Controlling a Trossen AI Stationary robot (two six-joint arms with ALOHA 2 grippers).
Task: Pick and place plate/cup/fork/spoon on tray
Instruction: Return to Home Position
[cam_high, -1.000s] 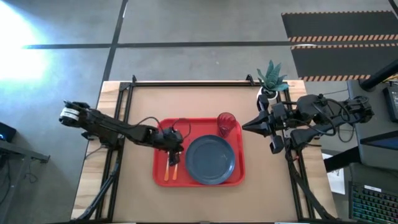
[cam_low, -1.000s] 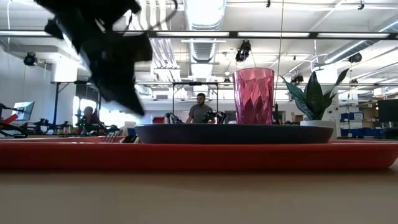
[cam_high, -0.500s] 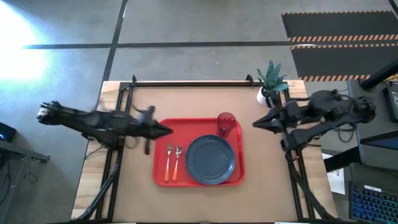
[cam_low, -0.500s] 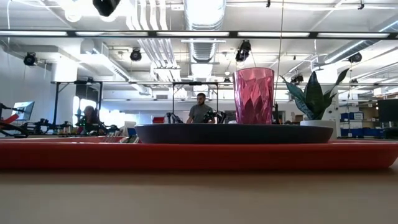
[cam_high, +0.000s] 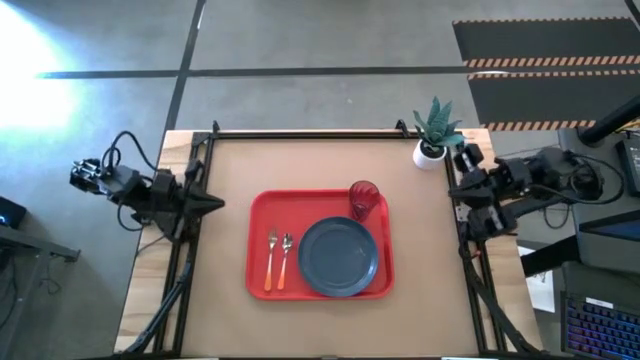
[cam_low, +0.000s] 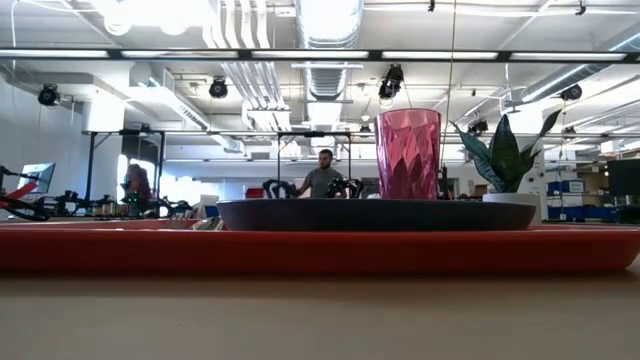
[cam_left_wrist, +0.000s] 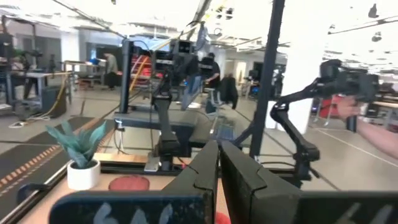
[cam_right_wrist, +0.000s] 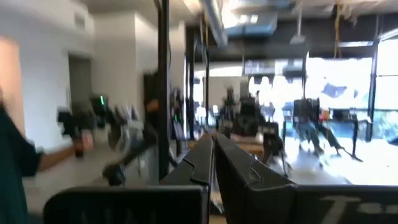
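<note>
Red tray (cam_high: 260, 205) sits mid-table, long side across, all four items on it. Plate (cam_high: 339, 256) lies flat in the tray's right-centre part, cup (cam_high: 363, 199) stands upright at the tray's far right corner, just beside the plate rim, touching or not cannot tell. Fork (cam_high: 270, 260) and spoon (cam_high: 284, 258) lie side by side in the tray's left part, heads toward the far edge, orange handles toward the near edge, fork on the outer left, spoon between fork and plate; close together, apart from the plate. Low view: tray rim (cam_low: 300, 250) fills the width, plate (cam_low: 375, 214) above it, cup (cam_low: 408, 154) upright behind the plate, plant leaves (cam_low: 510, 155) to the right of the cup. Left gripper (cam_high: 212, 204) is pulled back at the table's left edge over the frame rail, well apart from the tray, fingers pressed together, holding nothing; left wrist view shows its two dark fingers (cam_left_wrist: 202, 171) closed against each other, with the plant pot (cam_left_wrist: 83, 173) and the cup top (cam_left_wrist: 128, 183) farther off. Right gripper (cam_high: 458, 186) is retracted at the table's right edge near the white plant pot (cam_high: 430, 152), also pressed together and empty; right wrist view shows fingers (cam_right_wrist: 205, 158) meeting, pointing into the room. People show in the room behind the table (cam_low: 323, 178).
</note>
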